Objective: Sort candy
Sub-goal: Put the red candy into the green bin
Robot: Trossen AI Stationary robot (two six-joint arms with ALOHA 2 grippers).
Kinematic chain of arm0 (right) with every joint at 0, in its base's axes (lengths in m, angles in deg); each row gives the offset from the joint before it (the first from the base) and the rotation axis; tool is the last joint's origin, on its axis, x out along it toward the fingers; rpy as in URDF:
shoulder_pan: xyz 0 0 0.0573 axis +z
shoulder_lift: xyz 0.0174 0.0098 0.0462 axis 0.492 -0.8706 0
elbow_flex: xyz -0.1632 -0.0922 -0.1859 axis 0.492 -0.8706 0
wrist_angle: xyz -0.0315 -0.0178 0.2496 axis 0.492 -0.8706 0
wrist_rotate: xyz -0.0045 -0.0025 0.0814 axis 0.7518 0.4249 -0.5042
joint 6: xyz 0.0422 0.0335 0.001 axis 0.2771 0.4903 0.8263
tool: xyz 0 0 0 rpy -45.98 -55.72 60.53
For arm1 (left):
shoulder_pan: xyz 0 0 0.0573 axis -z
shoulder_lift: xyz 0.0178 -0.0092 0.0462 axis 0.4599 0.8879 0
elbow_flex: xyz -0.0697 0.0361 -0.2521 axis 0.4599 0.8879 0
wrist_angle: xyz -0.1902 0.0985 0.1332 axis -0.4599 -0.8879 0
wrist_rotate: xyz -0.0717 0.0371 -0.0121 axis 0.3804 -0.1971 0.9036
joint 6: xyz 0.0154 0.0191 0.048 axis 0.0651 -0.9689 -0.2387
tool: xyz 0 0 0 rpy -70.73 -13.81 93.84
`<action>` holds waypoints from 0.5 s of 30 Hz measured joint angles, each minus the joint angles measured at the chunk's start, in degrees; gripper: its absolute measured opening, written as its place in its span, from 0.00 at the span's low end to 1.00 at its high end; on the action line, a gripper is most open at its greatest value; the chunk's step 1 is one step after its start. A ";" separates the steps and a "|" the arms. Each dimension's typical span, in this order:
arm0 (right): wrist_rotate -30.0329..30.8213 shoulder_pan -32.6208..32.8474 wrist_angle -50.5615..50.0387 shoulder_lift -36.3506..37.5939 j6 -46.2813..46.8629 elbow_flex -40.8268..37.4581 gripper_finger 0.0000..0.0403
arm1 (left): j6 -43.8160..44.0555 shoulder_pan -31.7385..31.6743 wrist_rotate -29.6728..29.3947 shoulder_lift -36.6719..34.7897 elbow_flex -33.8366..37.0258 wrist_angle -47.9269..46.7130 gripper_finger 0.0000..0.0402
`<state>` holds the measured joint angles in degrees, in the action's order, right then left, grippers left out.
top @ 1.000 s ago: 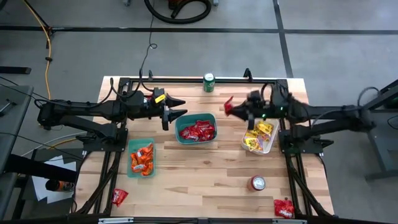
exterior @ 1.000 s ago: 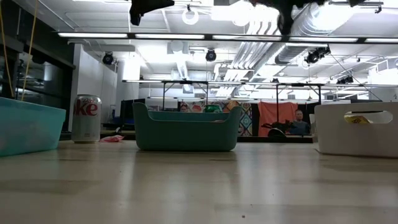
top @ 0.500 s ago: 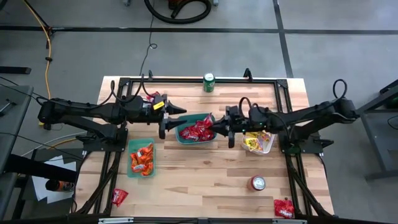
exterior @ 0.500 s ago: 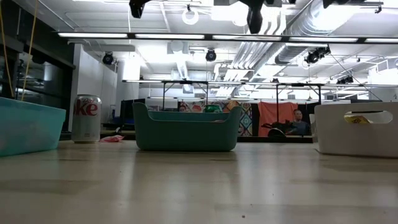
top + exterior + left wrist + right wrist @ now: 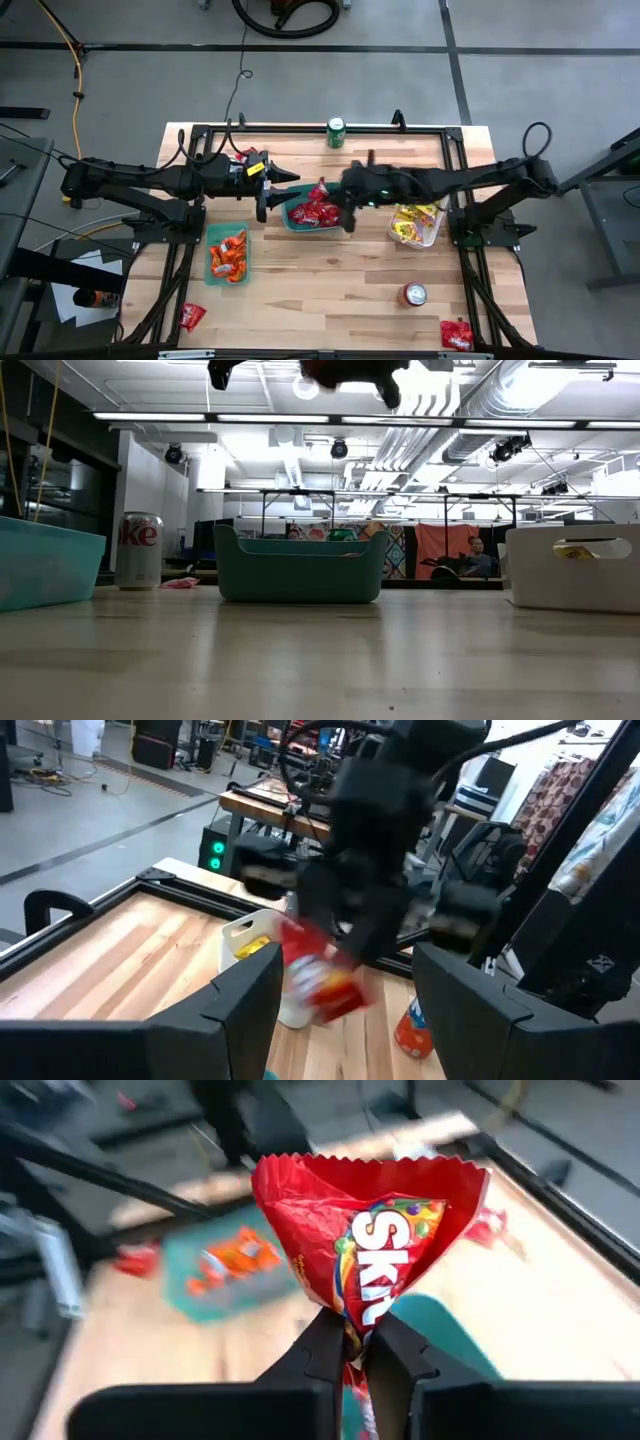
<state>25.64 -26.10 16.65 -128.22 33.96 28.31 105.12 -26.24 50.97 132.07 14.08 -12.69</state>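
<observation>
A red candy packet (image 5: 370, 1230) is held in my right gripper (image 5: 338, 198), which is shut on it above the middle teal bin (image 5: 341, 186). That bin holds several red packets (image 5: 312, 211). The left wrist view shows the same packet (image 5: 322, 972) hanging in front of my left gripper. My left gripper (image 5: 278, 192) stands open and holds nothing, just left of the middle bin. Orange packets (image 5: 228, 254) lie in the left teal bin (image 5: 209, 250). Yellow packets (image 5: 414, 222) lie in the white bin (image 5: 437, 228). My right gripper pinches the red packet between its two fingertips (image 5: 325, 1342) at one gathered end (image 5: 352, 1318). The rest of the packet fans out beyond the fingertips to its crimped far edge (image 5: 370, 1162). It is lifted clear, over the middle teal bin.
A green can (image 5: 336, 131) stands at the far edge and a red-and-silver can (image 5: 414, 294) near the front right. Loose red packets lie at the front left (image 5: 191, 317), front right (image 5: 457, 334) and by the left arm (image 5: 243, 155). Black frame rails ring the table.
My right gripper has swung a short way from beside the white bin toward the left to above the middle teal bin. It rolled as it went, and it carried the red packet clear of the table. My left gripper has stayed open.
</observation>
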 joint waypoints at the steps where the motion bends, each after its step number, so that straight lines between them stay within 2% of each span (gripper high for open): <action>1: 0.27 -0.60 -2.24 -1.77 0.06 1.90 0.06 | -0.01 0.00 0.00 -0.02 0.00 -0.01 0.52; 6: -0.46 -2.71 -10.39 -9.80 0.72 6.93 0.18 | -0.01 0.00 0.00 -1.58 0.01 -0.27 0.52; 11: -1.22 -3.96 -11.17 -14.99 3.39 7.25 0.36 | -1.55 0.00 -0.09 -4.76 0.01 -0.49 0.52; 15: -5.31 -5.11 -11.78 -16.83 3.54 7.14 0.49 | -2.90 0.00 -1.49 -6.93 -0.01 -0.78 0.52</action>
<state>20.33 -31.20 4.87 -145.04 37.51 35.46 102.22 -26.24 49.48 125.13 14.06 -13.47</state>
